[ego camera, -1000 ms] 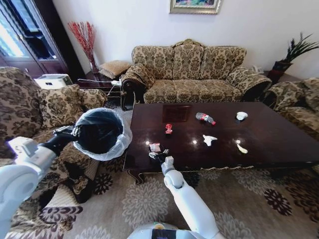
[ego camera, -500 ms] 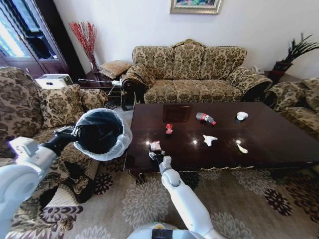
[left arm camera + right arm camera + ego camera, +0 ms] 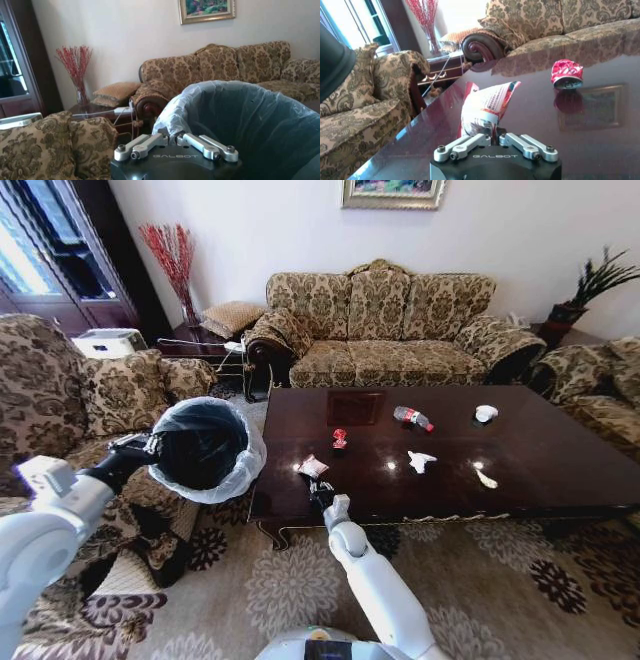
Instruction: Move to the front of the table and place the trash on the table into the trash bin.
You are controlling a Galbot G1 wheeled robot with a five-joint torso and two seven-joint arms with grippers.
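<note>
Pinkish packet (image 3: pixel 313 467) now tipped up on the counter (image 3: pixel 560 450) near its front-left corner, clamped in the right gripper (image 3: pixel 318 485); a second ago it lay flat. Pickup just starting. Left gripper (image 3: pixel 148 446) still grips the trash bin (image 3: pixel 205 445) rim, beside the counter.

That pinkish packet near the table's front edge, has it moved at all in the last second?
Yes. The pinkish packet has tipped up on the table, pinched in the right end effector; the red can behind it stayed put.
</note>
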